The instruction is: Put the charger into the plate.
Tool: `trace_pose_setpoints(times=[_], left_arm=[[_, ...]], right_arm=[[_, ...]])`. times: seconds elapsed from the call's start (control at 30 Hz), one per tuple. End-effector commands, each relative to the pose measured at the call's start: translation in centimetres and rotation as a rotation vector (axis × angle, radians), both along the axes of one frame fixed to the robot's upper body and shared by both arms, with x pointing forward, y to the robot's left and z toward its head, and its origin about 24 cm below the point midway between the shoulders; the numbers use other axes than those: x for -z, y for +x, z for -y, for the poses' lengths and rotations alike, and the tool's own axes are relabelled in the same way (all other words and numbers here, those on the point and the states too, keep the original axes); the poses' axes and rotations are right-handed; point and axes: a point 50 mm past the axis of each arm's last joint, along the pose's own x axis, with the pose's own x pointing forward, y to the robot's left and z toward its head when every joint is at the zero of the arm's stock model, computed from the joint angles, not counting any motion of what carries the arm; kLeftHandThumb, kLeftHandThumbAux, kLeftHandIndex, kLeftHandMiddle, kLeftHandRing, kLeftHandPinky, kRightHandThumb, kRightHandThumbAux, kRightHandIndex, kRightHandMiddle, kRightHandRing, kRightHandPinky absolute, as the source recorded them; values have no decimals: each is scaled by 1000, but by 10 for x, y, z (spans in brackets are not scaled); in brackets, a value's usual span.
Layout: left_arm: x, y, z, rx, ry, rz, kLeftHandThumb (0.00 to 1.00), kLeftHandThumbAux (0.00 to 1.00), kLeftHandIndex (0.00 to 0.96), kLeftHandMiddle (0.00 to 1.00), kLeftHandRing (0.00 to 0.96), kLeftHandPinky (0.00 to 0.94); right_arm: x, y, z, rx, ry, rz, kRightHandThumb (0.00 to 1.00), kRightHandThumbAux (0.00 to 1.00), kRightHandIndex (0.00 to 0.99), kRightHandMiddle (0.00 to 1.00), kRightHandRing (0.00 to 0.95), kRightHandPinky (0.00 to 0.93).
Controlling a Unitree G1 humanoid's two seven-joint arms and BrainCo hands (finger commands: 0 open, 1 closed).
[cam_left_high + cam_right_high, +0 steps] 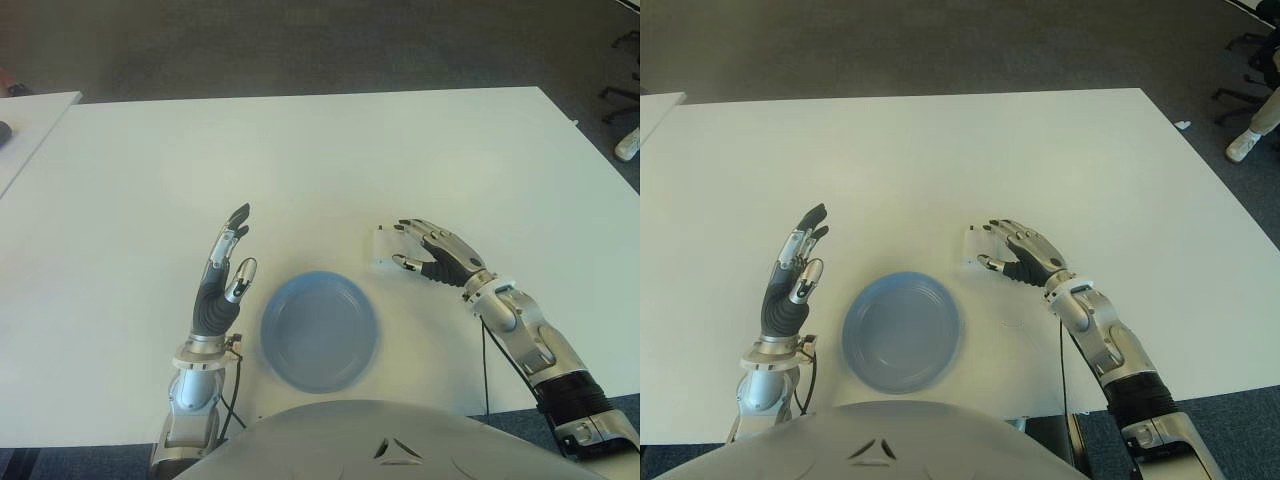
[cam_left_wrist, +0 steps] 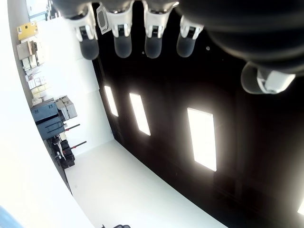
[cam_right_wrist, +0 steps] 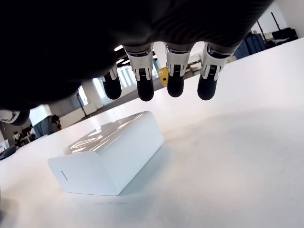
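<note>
I see my right hand spread over the white charger lying on the surface right of the blue plate, left hand open beside the plate.

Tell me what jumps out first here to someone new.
The blue plate sits empty near the front edge of the white table, between the two arms. Just behind it and to its right, the right hand hovers open over the white charger, which lies flat on the table, fingers above it without gripping. The left hand is raised, fingers spread, left of the plate.
</note>
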Motion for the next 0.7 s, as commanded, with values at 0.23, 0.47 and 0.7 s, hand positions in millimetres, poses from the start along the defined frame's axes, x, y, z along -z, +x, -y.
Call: trace_pose_setpoints(times=[0.23,0.47,0.7], left_arm=[[2,-3,-1,-38,-3,-17,177,195,83,46,9,9],[3,-4,-2,-46,-4,-15,191,212,82,46,13,18],[4,-5,-1,-45,-13,-12,201,218,81,53,18,11]], right_arm=[[4,4,5,-44,-49,-29,297,122,0,0,0,0],[0,11,8,-73,-107,-7,290,125,0,0,0,0],[-3,13,11,-104,-153,6,285,126,0,0,0,0]])
